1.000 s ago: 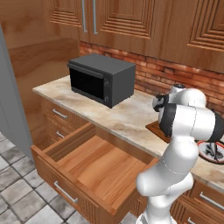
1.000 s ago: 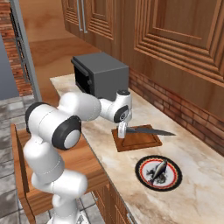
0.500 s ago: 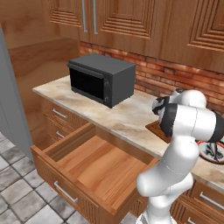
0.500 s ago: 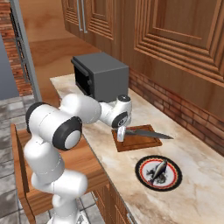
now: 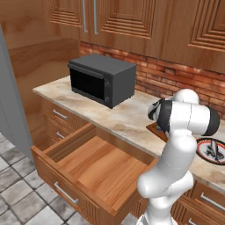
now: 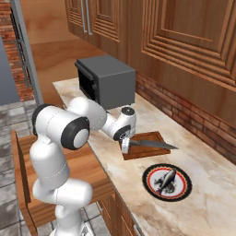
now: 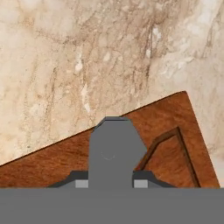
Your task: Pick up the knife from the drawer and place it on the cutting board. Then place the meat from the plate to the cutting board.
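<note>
Step in hand, as judged: setting the slim dark grey knife (image 6: 150, 143) down on the small rectangular reddish-brown wooden cutting board with raised rim (image 6: 146, 150). To do it well, the blade wanted lowering flat until it lay inside the rim along the board's long side, and the handle let go only once the knife bore on the wood, lest it tip off the board's near edge onto the marbled beige countertop (image 6: 216, 184). The hand should then lift straight up, clear of the handle, so as not to drag the knife.

Gripper (image 6: 125, 145): two-finger, on the white arm; jaws drawn close together and clamped on the knife's dark handle. It stood over the board's end nearest the black microwave oven (image 6: 107, 81). The blade ran out from it lengthwise across the board, toward the far end. Whether the blade already touched the wood could not be told. In the hand view the grey knife handle (image 7: 113, 151) rose between the finger tips, with a corner of the board beneath it.

Round plate, white centre, dark rim and red ring (image 6: 150, 183): just beside the board, on the side away from the microwave. Small greyish elongated meat (image 6: 165, 179) lay on it, untouched.

Wide light-brown wooden drawer (image 5: 92, 163): below the board and counter, pulled open.
</note>
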Tool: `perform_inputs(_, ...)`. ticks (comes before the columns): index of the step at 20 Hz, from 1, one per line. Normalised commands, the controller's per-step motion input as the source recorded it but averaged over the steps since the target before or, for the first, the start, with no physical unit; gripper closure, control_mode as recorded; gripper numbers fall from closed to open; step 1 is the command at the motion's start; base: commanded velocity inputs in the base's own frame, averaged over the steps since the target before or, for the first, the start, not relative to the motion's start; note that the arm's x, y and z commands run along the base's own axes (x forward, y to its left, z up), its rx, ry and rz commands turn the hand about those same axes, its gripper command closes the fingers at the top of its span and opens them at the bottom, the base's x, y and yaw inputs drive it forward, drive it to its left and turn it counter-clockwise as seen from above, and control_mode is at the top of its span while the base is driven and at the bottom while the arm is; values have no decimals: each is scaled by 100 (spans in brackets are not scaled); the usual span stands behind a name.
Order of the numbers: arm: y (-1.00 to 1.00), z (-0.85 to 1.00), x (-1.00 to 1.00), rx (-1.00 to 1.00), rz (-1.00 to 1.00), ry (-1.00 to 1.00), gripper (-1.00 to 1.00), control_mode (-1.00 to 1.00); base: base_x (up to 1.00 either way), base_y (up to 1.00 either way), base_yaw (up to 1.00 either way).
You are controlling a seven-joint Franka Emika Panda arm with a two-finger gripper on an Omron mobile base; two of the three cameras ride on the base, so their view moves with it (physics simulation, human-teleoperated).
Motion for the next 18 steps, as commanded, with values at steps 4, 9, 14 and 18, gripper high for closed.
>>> perform_inputs(4,0,-12,54,4,9,0,100,-100,0,0,0)
perform_inputs(9,0,-32,23,8,13,0,100,-100,0,0,0)
perform_inputs(14,-6,-40,30,6,12,0,100,-100,0,0,0)
perform_inputs(18,-3,-26,-1,2,9,-4,-100,-100,0,0,0)
